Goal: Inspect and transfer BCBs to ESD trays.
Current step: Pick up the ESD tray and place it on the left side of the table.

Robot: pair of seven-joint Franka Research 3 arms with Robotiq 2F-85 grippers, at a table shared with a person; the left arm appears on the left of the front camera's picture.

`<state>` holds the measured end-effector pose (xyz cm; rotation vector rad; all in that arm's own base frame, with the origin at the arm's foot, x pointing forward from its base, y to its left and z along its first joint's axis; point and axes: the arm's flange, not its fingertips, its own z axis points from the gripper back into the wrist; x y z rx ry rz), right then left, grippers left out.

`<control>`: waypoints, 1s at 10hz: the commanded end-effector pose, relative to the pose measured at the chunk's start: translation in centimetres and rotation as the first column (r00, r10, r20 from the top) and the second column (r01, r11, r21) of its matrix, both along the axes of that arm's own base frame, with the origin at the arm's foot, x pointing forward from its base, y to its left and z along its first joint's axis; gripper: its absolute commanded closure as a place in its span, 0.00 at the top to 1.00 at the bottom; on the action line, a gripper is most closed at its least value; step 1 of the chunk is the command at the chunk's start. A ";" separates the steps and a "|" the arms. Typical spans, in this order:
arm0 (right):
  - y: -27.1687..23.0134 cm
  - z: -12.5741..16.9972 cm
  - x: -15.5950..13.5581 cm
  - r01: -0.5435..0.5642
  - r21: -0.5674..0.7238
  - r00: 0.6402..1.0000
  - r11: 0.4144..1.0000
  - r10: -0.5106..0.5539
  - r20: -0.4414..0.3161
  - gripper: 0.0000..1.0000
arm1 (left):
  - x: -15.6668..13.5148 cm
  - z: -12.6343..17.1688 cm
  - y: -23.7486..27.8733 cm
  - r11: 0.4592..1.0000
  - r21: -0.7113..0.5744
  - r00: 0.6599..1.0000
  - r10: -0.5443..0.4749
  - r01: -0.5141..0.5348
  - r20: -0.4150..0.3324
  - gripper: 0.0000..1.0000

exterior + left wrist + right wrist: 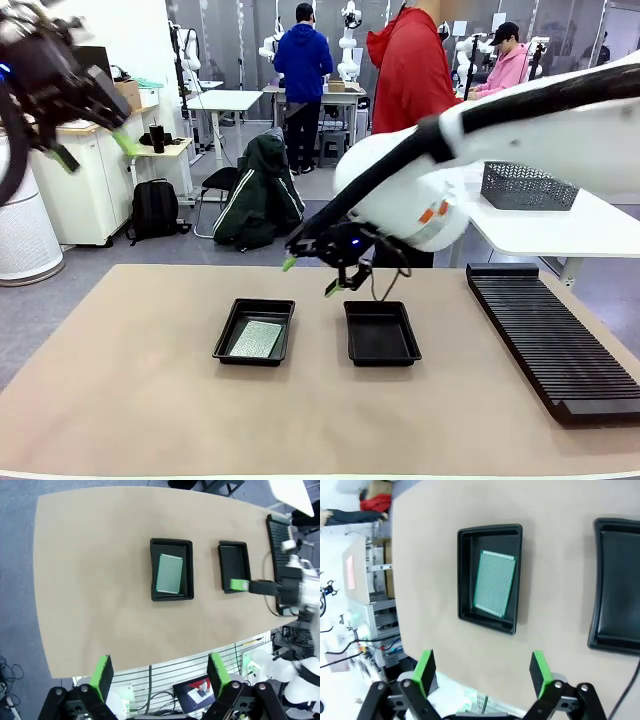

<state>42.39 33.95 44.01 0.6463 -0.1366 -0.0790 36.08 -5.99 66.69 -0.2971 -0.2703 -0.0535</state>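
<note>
left gripper [97, 150] blurred, upper corner

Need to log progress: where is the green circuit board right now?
In the front view, the thin green rectangular circuit board lies flat inside the left shallow black plastic tray, beside the empty matching tray on its right.

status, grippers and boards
Left gripper open, empty, raised. Right gripper open, empty, hovering by right tray. One BCB in left tray; right tray empty. Nothing blocking.
</note>
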 end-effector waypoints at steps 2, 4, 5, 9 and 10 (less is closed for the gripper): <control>-6.5 1.4 -1.7 -0.020 0.029 0.998 0.999 0.021 -0.051 1.00 | 1.2 -5.9 -5.0 0.999 0.049 0.999 0.019 -0.021 0.039 1.00; -8.3 1.9 -1.5 -0.008 0.043 0.999 0.999 0.010 -0.052 1.00 | 2.9 -11.5 -8.2 0.995 0.097 0.999 0.034 -0.037 0.028 1.00; -9.0 1.9 -1.2 -0.001 0.049 0.998 0.999 0.004 -0.060 1.00 | 3.8 -13.9 -8.8 0.996 0.082 0.999 0.031 -0.030 -0.019 1.00; -8.4 2.5 -1.2 0.016 0.036 0.998 0.999 -0.013 -0.063 1.00 | 6.8 -21.2 -10.0 0.994 0.106 0.996 0.027 -0.018 -0.080 1.00; -8.4 2.5 -1.2 0.016 0.036 0.998 0.999 -0.013 -0.063 1.00 | 7.7 -22.8 -10.3 0.991 0.132 0.995 0.026 -0.013 -0.096 1.00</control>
